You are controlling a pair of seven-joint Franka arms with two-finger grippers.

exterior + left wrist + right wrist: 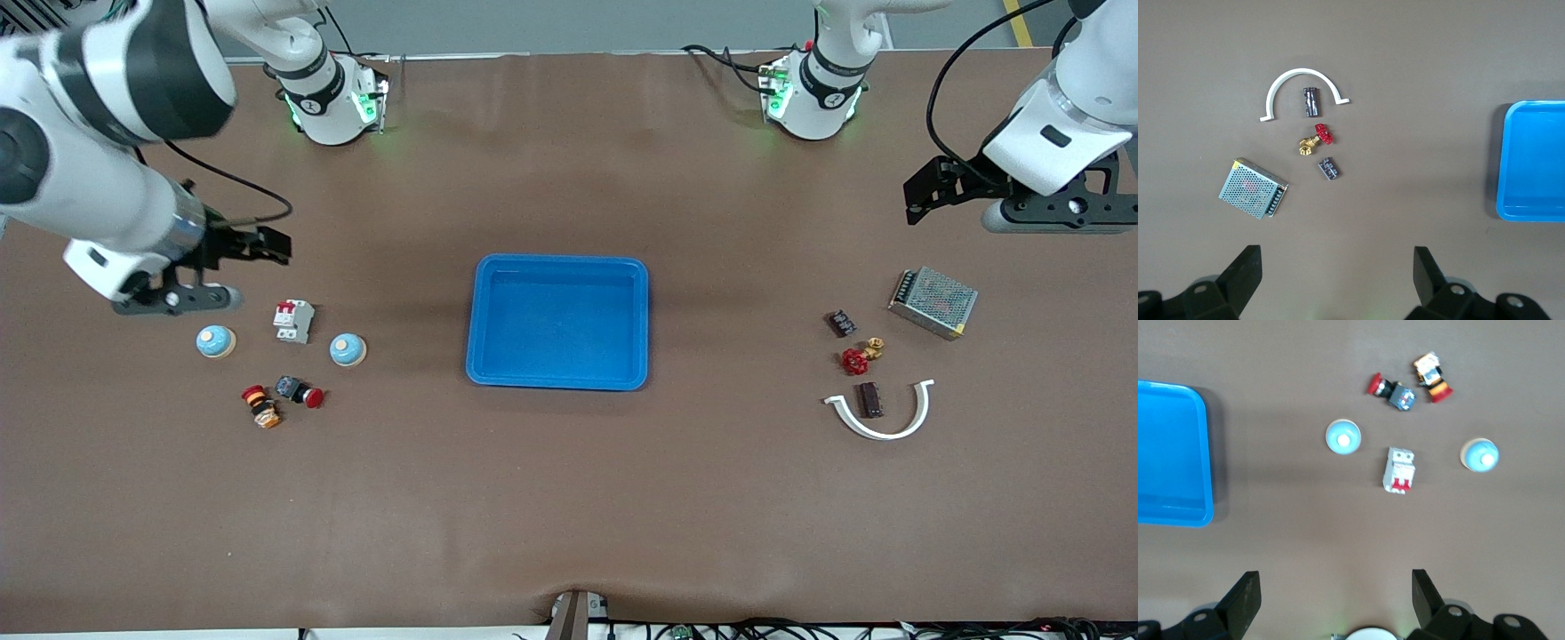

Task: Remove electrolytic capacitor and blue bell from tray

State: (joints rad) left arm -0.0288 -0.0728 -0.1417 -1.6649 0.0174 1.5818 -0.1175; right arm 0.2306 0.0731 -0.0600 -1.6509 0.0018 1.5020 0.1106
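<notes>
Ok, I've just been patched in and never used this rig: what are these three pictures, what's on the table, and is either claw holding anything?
Two white robot arms work at a brown table. The big picture looks down from across the table; the two small ones come from cameras on each wrist.

The left claw hangs open and empty over the table near a metal mesh box, two dark capacitors, a red-handled valve and a white curved clip.

The right claw is open and empty too, above two blue bells, a white breaker and two push buttons.

The blue tray in the middle holds nothing.
</notes>
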